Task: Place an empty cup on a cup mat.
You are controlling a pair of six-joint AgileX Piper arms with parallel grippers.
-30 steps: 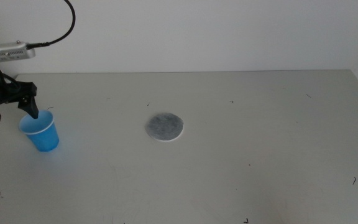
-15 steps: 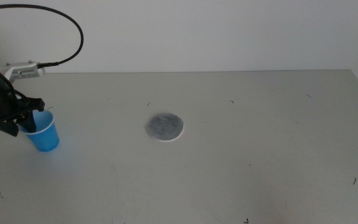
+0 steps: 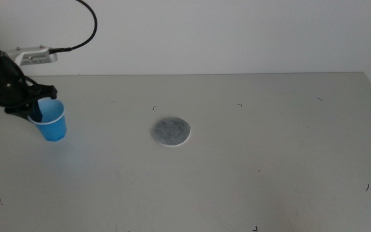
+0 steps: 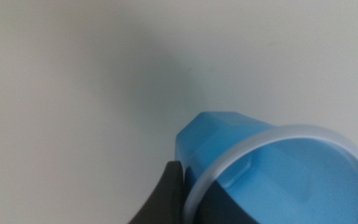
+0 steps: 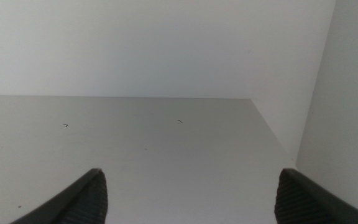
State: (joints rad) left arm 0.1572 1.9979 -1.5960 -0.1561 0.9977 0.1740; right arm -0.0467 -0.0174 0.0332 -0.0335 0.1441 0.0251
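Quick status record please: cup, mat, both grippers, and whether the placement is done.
cup: blue cup, held at its rim, upright, at the table's left side, empty inside in the left wrist view
cup mat: grey disc flat near the table's middle, nothing on it
left gripper: shut on the cup's rim, one jaw inside, one outside
right gripper: open, holding nothing, out of the middle view
cup to mat: apart, the mat lies to the cup's right in the middle view
placement: not yet done

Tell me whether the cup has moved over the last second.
Yes. The cup, gripped at its rim by the left gripper, now sits higher in the middle view and slightly nearer the cup mat, which stayed put.
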